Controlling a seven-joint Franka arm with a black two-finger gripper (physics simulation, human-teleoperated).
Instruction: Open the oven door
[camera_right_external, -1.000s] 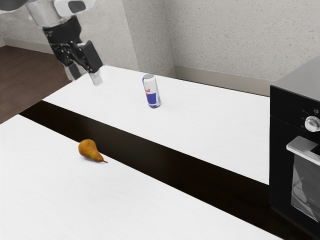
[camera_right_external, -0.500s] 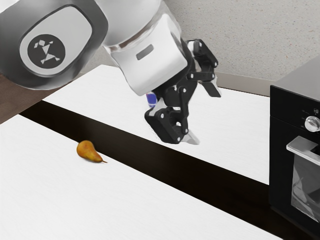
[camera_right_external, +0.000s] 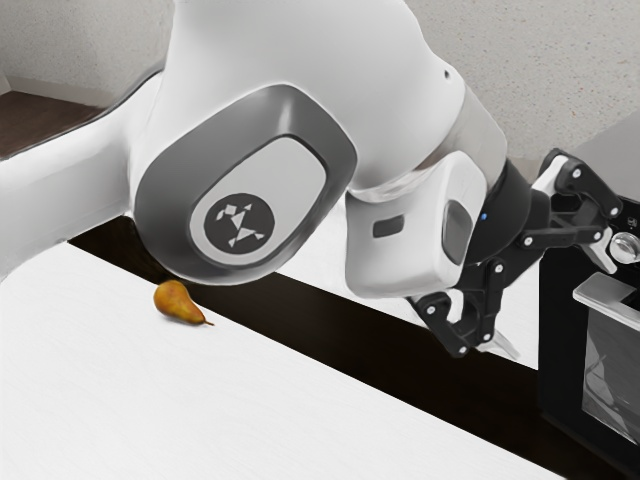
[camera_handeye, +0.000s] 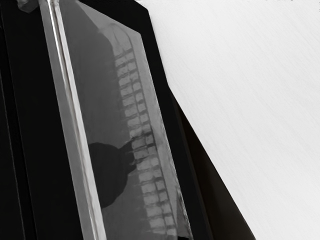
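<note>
My gripper (camera_right_external: 556, 302) is at the oven's front in the exterior view, its two fingers spread wide with nothing seen between them. The black oven (camera_right_external: 562, 340) stands at the exterior view's right, and its door is shut. Its pale bar handle (camera_right_external: 604, 291) runs across the top of the door, close to the fingers; whether they touch cannot be told. In the wrist view the long handle (camera_handeye: 74, 117) crosses in front of the door's glass (camera_handeye: 107, 90), through which rack-like shapes show.
A brown pear (camera_right_external: 178, 302) lies on the white table (camera_right_external: 150, 400) beside the dark strip, below the arm in the exterior view. A round knob (camera_right_external: 624, 248) sits on the oven above the handle, near the upper finger.
The arm has swung in from the exterior view's upper left, bringing my open gripper across the table to the oven front. The can is now hidden behind the arm.
</note>
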